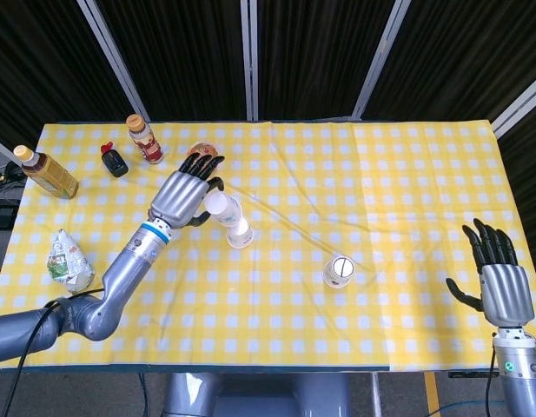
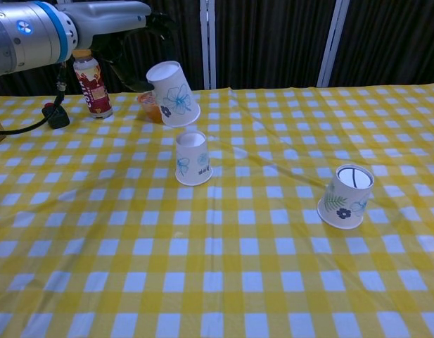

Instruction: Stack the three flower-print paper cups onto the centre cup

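Note:
My left hand (image 1: 187,195) grips an upside-down flower-print cup (image 2: 173,94) in the air, tilted, just above and slightly left of the centre cup (image 2: 193,158). In the head view the held cup (image 1: 222,210) hangs right over the centre cup (image 1: 240,233). The centre cup stands upside down on the cloth. A third flower-print cup (image 2: 345,196) stands upside down and tilted at the right (image 1: 339,271). My right hand (image 1: 495,274) hovers open at the table's right front corner, holding nothing; the chest view does not show it.
At the back left stand a red-labelled bottle (image 2: 90,84), a small black bottle (image 2: 55,115) and an orange bowl (image 2: 150,103) behind the held cup. A tea bottle (image 1: 45,172) and a green packet (image 1: 69,261) lie at the far left. A yellow checked cloth (image 1: 389,191) covers the table.

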Motion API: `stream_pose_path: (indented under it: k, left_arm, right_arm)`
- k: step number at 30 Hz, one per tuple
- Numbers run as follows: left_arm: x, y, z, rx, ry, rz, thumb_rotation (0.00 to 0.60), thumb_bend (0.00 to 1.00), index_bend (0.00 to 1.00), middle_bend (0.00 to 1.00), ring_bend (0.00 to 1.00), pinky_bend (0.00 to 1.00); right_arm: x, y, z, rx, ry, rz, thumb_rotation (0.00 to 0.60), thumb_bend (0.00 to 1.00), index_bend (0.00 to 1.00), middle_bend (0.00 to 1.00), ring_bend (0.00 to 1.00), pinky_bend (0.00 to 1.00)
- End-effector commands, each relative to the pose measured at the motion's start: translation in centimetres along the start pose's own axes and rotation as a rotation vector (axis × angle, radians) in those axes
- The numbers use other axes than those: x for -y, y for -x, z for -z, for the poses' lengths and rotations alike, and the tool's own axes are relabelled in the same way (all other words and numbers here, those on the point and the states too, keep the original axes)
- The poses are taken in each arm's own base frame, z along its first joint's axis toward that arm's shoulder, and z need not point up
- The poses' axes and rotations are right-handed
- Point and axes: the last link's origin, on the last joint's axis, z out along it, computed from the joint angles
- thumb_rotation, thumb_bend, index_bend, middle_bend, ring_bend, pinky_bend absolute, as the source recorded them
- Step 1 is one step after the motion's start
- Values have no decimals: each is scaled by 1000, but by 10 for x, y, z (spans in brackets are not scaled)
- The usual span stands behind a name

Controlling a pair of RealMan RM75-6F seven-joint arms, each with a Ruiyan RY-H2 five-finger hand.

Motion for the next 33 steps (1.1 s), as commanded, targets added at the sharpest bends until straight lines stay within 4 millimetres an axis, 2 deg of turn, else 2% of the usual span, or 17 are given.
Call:
stream_pose_path:
  k: [1, 9, 29, 31, 33]
  left_arm:
    - [-10, 4, -3, 14, 15, 5, 600, 354, 396, 0, 0, 0]
    - [-24, 11, -7, 40, 25, -20, 600, 354, 394, 0, 0, 0]
    - [-27, 26, -13, 98, -9, -59, 600, 354, 376, 0, 0, 0]
    - [-26, 31, -13, 112, -15, -66, 600, 352, 354, 0, 0, 0]
    - [-26, 33, -14, 121, -16, -64, 600, 334, 265, 0, 0, 0]
  right_arm:
    - [0, -1, 0, -4, -1, -5, 600, 142, 0, 0, 0, 0]
    - [-1, -5, 0, -13, -1, -16, 600, 142, 0, 0, 0, 0]
    - [-1, -9, 2, -18, -2, -31, 600, 142, 0, 0, 0, 0]
    - [-1, -8, 2, -16, -2, -30, 600, 142, 0, 0, 0, 0]
    - [-1, -8, 2, -14, -2, -28, 600, 142, 0, 0, 0, 0]
